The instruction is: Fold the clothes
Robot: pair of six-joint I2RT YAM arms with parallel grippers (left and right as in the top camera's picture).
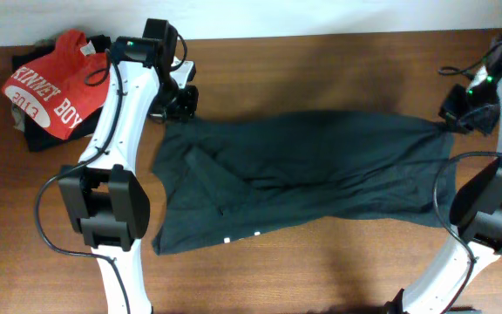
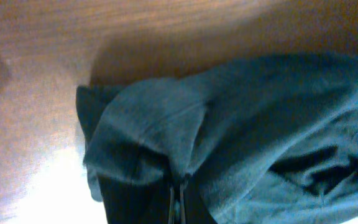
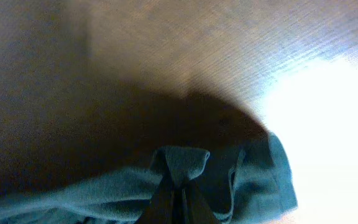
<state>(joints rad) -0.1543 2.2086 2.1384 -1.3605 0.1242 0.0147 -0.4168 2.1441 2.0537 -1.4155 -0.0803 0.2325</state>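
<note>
The clothes are a dark greenish-black T-shirt (image 1: 312, 170) lying crumpled and stretched across the wooden table (image 1: 321, 270). My left gripper (image 1: 179, 109) is at its far left corner, shut on a bunched fold of the cloth (image 2: 148, 143); in the left wrist view the left gripper (image 2: 179, 190) shows its fingers pressed together with fabric pinched between them. At the far right corner my right gripper (image 1: 450, 120) is shut on the cloth too. In the right wrist view a small peak of fabric (image 3: 180, 163) rises out of the closed right gripper (image 3: 179, 190). No lettering shows.
A red T-shirt (image 1: 55, 87) with white lettering lies on a dark garment (image 1: 37, 135) at the table's far left corner. The arms' black bases (image 1: 103, 205) (image 1: 491, 205) stand at the near left and right. The table's far edge meets a white wall.
</note>
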